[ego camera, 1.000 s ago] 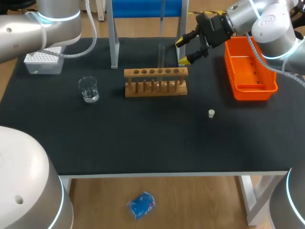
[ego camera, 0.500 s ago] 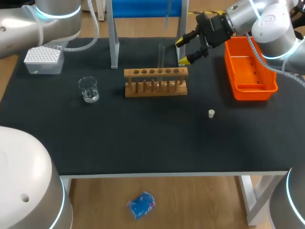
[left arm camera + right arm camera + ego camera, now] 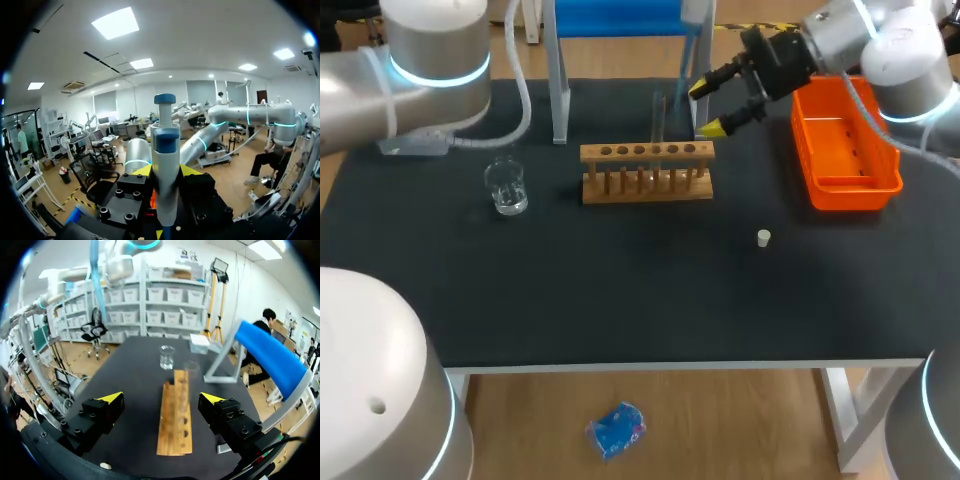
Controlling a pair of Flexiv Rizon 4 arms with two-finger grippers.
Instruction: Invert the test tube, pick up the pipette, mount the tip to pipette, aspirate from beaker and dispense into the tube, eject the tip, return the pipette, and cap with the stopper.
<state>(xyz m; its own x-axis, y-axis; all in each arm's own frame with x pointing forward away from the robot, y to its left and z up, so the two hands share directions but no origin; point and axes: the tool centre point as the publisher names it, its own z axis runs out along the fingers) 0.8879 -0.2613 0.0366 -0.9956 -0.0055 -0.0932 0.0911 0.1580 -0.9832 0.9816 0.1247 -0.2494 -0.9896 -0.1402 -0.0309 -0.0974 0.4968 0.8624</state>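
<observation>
Between the left jaws, clenched on its body, the pipette (image 3: 165, 145) stands upright well above the tabletop (image 3: 620, 290). Over the last second it has slid sideways toward the right jaws, while the left arm's elbow swung over the tip box (image 3: 412, 147). The right jaws hang released and almost unmoved, the tube (image 3: 658, 112) upright in the rack (image 3: 647, 170) just ahead of them. The pickup looks done and tip mounting comes next, though I cannot tell whether a tip is already on.
</observation>
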